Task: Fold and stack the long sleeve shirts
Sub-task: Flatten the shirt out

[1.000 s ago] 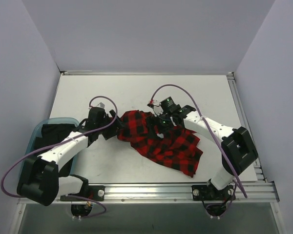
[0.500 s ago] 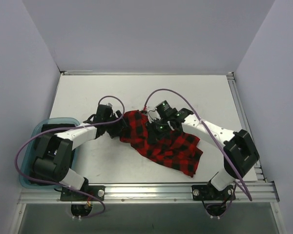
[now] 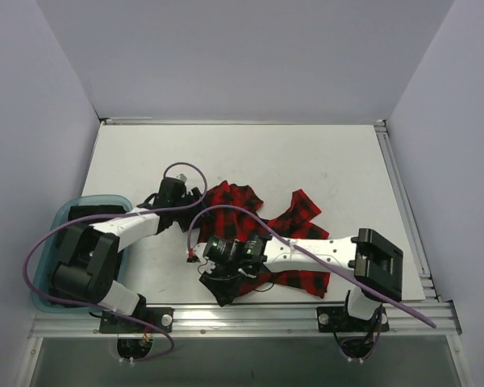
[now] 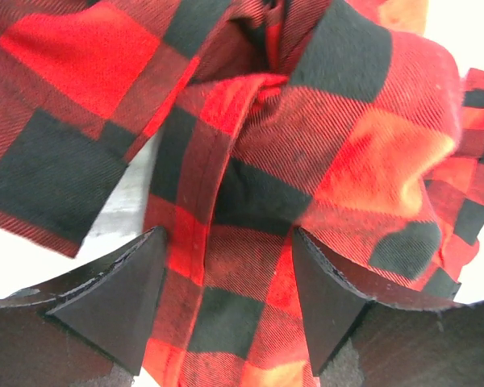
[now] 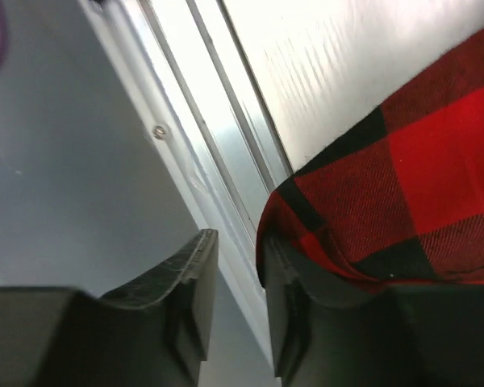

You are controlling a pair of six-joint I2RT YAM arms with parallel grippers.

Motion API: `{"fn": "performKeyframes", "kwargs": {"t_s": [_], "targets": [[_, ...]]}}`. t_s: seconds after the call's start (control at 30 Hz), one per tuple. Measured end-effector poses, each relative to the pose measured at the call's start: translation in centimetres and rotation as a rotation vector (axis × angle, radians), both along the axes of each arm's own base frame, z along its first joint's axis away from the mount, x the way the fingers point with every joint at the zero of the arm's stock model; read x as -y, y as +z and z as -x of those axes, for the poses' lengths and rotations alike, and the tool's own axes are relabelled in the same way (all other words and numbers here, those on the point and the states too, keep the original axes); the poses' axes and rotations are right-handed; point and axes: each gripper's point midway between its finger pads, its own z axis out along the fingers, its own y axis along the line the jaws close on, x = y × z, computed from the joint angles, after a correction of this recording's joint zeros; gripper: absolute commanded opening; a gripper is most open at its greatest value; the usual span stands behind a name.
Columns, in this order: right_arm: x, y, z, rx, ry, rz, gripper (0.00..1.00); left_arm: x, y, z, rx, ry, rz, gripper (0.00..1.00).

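One long sleeve shirt (image 3: 234, 201), red-and-black check, lies crumpled mid-table, and part of it is pulled toward the near edge. My left gripper (image 3: 195, 201) is at its left end. In the left wrist view it (image 4: 227, 238) is open, its jaws astride a bunched fold of the shirt (image 4: 347, 161) without pinching it. My right gripper (image 3: 223, 289) hangs low over the near-left edge of the table. In the right wrist view it (image 5: 238, 242) stands narrowly open, the gap empty. The shirt (image 5: 419, 177) drapes over the outside of its right finger.
A teal bin (image 3: 60, 218) holding dark items sits at the left edge beside the left arm. A metal rail (image 3: 250, 310) runs along the near edge and shows just below the right jaws (image 5: 226, 145). Another rail (image 3: 399, 193) lines the right side.
The right arm swung from the shirt's far middle to the near-left edge, dragging cloth forward; its jaws shut, then parted slightly. The left gripper edged toward the shirt and narrowed a little.
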Motion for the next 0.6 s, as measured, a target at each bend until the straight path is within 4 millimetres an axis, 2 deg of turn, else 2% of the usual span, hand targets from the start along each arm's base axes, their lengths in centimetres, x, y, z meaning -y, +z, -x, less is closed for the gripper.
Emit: {"fn": "performKeyframes", "kwargs": {"t_s": [0.03,0.07,0.13,0.23,0.3,0.37,0.47,0.6], "targets": [[0.2,-0.7,0.5,-0.006,0.004,0.033,0.36,-0.1,-0.2,0.2,-0.003,0.0,-0.005,0.72],[0.6,-1.2,0.7,-0.004,-0.004,0.063,0.5,-0.2,-0.3,0.3,-0.005,-0.002,-0.009,0.72],[1.5,-1.4,0.2,0.02,-0.045,0.107,0.61,-0.3,-0.4,0.6,-0.003,-0.007,-0.015,0.72],[2.8,0.7,-3.0,0.074,-0.187,0.095,0.78,-0.2,0.1,0.8,0.021,-0.026,-0.019,0.73],[4.4,3.2,-6.7,0.116,-0.341,0.034,0.84,0.2,0.7,0.9,0.047,-0.048,-0.02,0.76],[7.3,5.7,-11.0,0.157,-0.544,-0.028,0.84,0.6,1.2,1.1,0.07,-0.07,-0.02,0.77],[13.6,7.9,-17.2,0.2,-0.896,-0.079,0.83,1.2,1.6,1.4,0.094,-0.103,-0.029,0.77],[19.6,7.2,-21.2,0.174,-1.206,-0.041,0.81,1.8,1.4,2.0,0.108,-0.14,-0.054,0.78]]}}
